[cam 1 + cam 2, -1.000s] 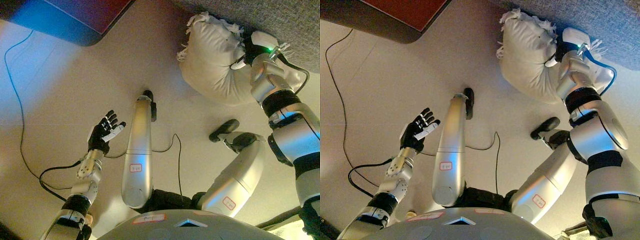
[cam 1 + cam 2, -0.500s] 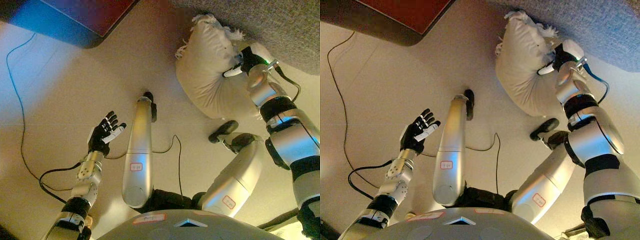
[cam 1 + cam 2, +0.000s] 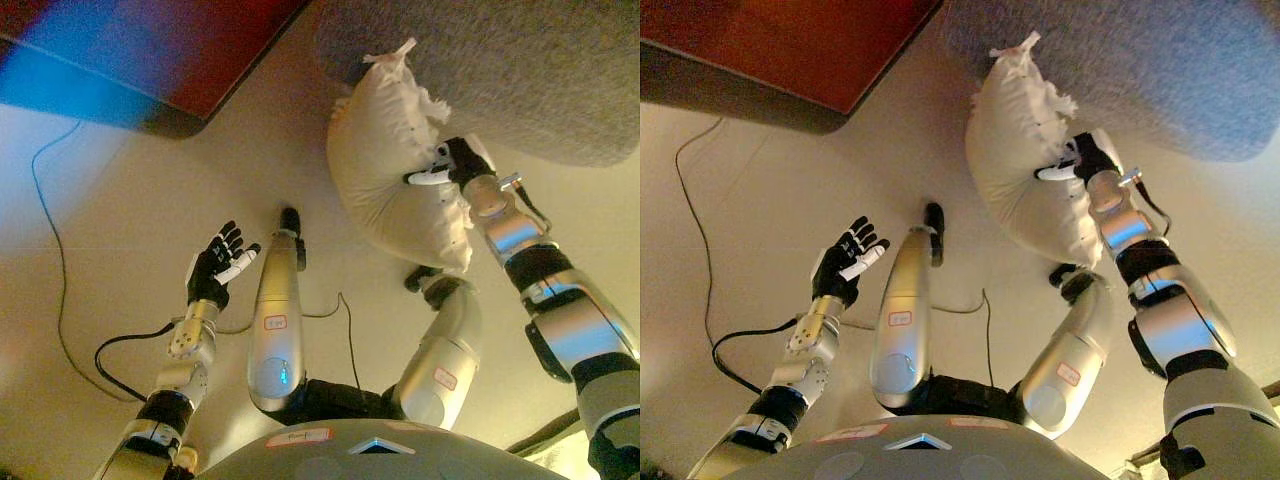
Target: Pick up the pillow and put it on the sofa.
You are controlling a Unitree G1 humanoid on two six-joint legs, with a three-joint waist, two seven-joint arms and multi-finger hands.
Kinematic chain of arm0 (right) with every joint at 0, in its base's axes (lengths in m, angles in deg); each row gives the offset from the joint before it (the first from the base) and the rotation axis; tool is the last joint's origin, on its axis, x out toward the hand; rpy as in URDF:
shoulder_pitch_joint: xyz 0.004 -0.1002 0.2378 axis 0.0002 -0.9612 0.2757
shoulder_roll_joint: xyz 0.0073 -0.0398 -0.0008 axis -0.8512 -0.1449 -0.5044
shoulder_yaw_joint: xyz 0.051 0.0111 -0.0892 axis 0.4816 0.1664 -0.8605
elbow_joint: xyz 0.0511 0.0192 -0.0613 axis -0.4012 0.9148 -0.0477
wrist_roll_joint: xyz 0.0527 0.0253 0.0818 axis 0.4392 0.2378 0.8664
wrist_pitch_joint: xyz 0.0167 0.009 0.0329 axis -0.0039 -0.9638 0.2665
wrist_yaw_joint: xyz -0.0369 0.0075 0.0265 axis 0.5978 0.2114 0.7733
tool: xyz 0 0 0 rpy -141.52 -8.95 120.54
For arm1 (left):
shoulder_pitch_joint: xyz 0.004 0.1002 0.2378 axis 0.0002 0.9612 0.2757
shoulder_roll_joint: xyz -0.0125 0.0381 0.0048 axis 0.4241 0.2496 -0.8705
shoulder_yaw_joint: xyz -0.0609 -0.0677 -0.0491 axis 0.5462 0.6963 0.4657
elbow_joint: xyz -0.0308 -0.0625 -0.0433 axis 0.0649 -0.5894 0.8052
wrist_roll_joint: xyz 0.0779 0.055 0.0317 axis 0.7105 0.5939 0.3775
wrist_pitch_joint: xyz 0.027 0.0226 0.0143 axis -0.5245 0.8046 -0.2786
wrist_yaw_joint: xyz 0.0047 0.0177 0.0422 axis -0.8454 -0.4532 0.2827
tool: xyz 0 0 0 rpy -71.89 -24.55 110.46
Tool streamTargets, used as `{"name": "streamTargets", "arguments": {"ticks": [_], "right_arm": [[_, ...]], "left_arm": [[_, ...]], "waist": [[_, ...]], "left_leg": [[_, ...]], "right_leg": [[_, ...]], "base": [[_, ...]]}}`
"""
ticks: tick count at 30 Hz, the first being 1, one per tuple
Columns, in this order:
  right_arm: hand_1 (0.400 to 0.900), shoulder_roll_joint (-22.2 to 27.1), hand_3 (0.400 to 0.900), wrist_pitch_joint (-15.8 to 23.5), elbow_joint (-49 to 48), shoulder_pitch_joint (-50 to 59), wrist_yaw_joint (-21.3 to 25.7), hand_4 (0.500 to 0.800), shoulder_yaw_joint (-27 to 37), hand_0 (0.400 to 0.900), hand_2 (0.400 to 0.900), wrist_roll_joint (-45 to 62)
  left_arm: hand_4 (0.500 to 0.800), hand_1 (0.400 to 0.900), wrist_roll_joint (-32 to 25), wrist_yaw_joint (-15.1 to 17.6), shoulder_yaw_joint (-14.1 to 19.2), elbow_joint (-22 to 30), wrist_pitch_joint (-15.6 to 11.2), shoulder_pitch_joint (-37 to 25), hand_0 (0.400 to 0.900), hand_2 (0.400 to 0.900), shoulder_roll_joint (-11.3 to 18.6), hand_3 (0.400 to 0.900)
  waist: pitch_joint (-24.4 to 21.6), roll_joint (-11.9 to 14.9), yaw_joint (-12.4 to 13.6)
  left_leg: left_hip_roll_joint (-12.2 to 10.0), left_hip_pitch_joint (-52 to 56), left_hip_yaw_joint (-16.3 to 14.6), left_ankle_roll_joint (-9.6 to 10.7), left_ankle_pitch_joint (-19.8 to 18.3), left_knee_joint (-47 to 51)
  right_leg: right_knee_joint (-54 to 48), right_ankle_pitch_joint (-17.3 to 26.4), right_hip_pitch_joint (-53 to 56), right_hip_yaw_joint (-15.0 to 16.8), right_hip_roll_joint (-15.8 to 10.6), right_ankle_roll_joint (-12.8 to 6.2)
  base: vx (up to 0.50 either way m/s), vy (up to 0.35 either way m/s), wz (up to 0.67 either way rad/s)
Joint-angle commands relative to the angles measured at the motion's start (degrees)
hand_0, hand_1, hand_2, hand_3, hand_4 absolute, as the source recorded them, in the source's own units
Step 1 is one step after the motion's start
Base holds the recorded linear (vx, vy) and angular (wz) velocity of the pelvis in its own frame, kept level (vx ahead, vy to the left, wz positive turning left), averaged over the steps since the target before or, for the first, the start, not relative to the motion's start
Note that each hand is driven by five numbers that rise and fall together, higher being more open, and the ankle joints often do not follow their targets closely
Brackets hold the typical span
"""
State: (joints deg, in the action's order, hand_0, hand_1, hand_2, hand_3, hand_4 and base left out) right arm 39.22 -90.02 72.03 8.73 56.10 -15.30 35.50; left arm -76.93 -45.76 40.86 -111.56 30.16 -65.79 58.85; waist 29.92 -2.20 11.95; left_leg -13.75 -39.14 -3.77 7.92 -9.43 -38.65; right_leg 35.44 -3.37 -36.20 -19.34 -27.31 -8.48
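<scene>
One puffy cream pillow (image 3: 385, 165), fringed edges, pinched in right hand (image 3: 455, 165) against the grey nubby sofa (image 3: 520, 70); left hand (image 3: 215, 268) open, empty.

The right hand (image 3: 455, 165) is closed on the cream fabric pillow (image 3: 395, 165), which fills the room to its left. Just above the hand, the grey textured sofa (image 3: 520, 70) blocks the way. The open left hand (image 3: 215, 270) has bare beige floor (image 3: 130, 210) around it except for the robot's leg close on its right.
</scene>
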Motion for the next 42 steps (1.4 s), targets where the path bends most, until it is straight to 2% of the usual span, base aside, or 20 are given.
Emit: {"name": "streamTargets", "arguments": {"ticks": [1,4,5,8,12,16,19,24,26,30,34,39,42], "right_arm": [[0.4,2.19,0.4,8.26,-10.66,2.56,0.15,0.5,7.86,0.4,0.4,4.44],[0.4,1.42,0.4,9.34,-17.36,-3.27,-0.08,0.5,9.62,0.4,0.4,3.53],[0.4,0.96,0.4,9.71,-19.76,-5.67,0.13,0.5,10.12,0.4,0.4,2.75],[0.4,-0.55,0.4,10.82,-25.82,-12.15,0.08,0.5,10.94,0.4,0.4,-0.2],[0.4,0.49,0.4,14.27,-31.82,-19.35,-0.47,0.5,12.33,0.4,0.4,-4.36],[0.4,2.82,0.4,16.23,-39.63,-26.62,-1.21,0.5,15.6,0.4,0.4,-7.14],[0.4,4.45,0.4,17.36,-45.76,-30.85,-1.99,0.5,19.29,0.4,0.4,-8.41],[0.4,6.37,0.4,19.04,-54.13,-34.8,-3.22,0.5,25.4,0.4,0.4,-9.82],[0.4,7.51,0.4,18.96,-56.0,-35.44,-4.26,0.5,27.59,0.4,0.4,-9.27],[0.4,10.05,0.4,18.75,-56.57,-35.75,-6.64,0.5,30.65,0.4,0.4,-8.45],[0.4,14.4,0.4,14.7,-54.06,-33.61,-10.83,0.5,32.29,0.4,0.4,-2.47],[0.4,18.0,0.4,11.66,-45.98,-26.23,-13.78,0.5,28.97,0.4,0.4,-0.34],[0.4,20.78,0.4,11.15,-36.59,-18.82,-14.67,0.5,25.39,0.4,0.4,0.39]], "left_arm": [[0.8,0.9,2.94,0.9,0.15,1.21,0.62,-0.9,0.9,0.9,2.07,0.9],[0.8,0.9,4.56,1.2,0.43,0.99,3.11,-1.82,0.9,0.9,2.04,0.9],[0.8,0.9,5.2,1.6,0.37,0.93,3.98,-2.12,0.9,0.9,1.98,0.9],[0.8,0.9,6.95,2.71,0.65,-0.47,6.28,-2.8,0.9,0.9,1.42,0.9],[0.8,0.9,9.64,2.49,1.48,-3.32,7.74,-2.64,0.9,0.9,0.56,0.9],[0.8,0.9,13.31,1.05,2.7,-6.05,8.54,-1.5,0.9,0.9,-0.92,0.9],[0.8,0.9,14.83,-0.15,4.24,-8.57,8.18,-0.28,0.9,0.9,-1.63,0.9],[0.8,0.9,16.27,-2.26,7.31,-11.44,7.75,1.0,0.9,0.9,-1.95,0.9],[0.8,0.9,17.07,-3.01,8.21,-12.01,8.22,1.54,0.9,0.9,-1.76,0.9],[0.8,0.9,18.01,-3.95,9.42,-12.87,8.78,2.44,0.9,0.9,-1.28,0.9],[0.8,0.9,18.6,-4.45,10.48,-13.37,9.57,3.79,0.9,0.9,-0.1,0.9],[0.8,0.9,18.31,-5.18,11.16,-11.69,11.22,5.23,0.9,0.9,1.66,0.9],[0.8,0.9,18.59,-5.56,10.92,-9.48,12.22,7.07,0.9,0.9,2.63,0.9]], "waist": [[-0.16,2.12,-0.75],[-2.21,3.38,-2.05],[-3.08,4.09,-2.76],[-5.85,5.33,-4.44],[-9.11,6.55,-6.09],[-13.06,7.21,-7.88],[-15.47,7.3,-9.05],[-18.19,7.68,-10.18],[-18.97,7.29,-10.2],[-19.99,7.69,-10.22],[-21.1,9.01,-9.3],[-21.36,10.23,-7.03],[-21.24,10.43,-4.83]], "left_leg": [[-1.1,8.21,-1.19,-0.51,3.68,8.84],[-0.44,14.16,-2.5,-1.08,4.25,12.82],[0.15,15.31,-3.25,-1.78,5.67,14.3],[0.13,20.62,-4.55,-2.1,5.78,17.77],[0.27,27.52,-6.56,-2.48,5.74,22.22],[1.35,34.09,-9.38,-2.95,5.49,27.34],[2.14,38.15,-11.45,-3.33,5.13,30.57],[3.51,41.49,-13.07,-4.02,4.22,33.07],[3.44,42.9,-12.66,-4.02,2.74,33.57],[3.44,43.99,-13.31,-4.18,2.68,34.33],[3.06,44.65,-12.96,-3.93,2.45,34.05],[2.23,44.81,-12.23,-2.89,3.18,34.27],[1.84,44.81,-11.33,-2.09,4.21,34.92]], "right_leg": [[-8.49,4.81,5.45,-0.72,-1.59,-2.7],[-13.17,6.91,10.95,-1.85,-1.39,-3.66],[-15.35,8.81,12.29,-2.58,-1.51,-3.07],[-19.0,10.48,17.27,-2.96,-0.55,-3.64],[-24.2,12.58,23.65,-3.0,1.04,-4.57],[-29.37,15.7,28.41,-3.04,2.23,-5.85],[-30.89,19.19,29.36,-2.71,2.16,-6.52],[-31.19,22.36,29.5,-2.56,2.2,-6.52],[-30.45,21.67,30.03,-2.07,2.88,-6.52],[-29.95,20.98,30.84,-2.45,3.32,-6.52],[-30.28,18.93,32.32,-3.25,4.23,-6.52],[-31.52,16.23,34.58,-5.46,5.32,-6.39],[-32.64,14.84,36.11,-7.11,6.1,-6.05]], "base": [[-0.01,0.01,-0.19],[-0.01,0.003,-0.18],[-0.04,-0.006,-0.14],[0.04,-0.02,-0.19],[0.09,-0.034,-0.23],[0.13,0.012,-0.2],[0.14,0.025,-0.2],[0.11,-0.013,-0.08],[0.16,0.002,0.0],[0.12,-0.022,0.1],[0.16,-0.07,0.15],[0.13,-0.086,0.14],[0.11,-0.067,0.2]]}}
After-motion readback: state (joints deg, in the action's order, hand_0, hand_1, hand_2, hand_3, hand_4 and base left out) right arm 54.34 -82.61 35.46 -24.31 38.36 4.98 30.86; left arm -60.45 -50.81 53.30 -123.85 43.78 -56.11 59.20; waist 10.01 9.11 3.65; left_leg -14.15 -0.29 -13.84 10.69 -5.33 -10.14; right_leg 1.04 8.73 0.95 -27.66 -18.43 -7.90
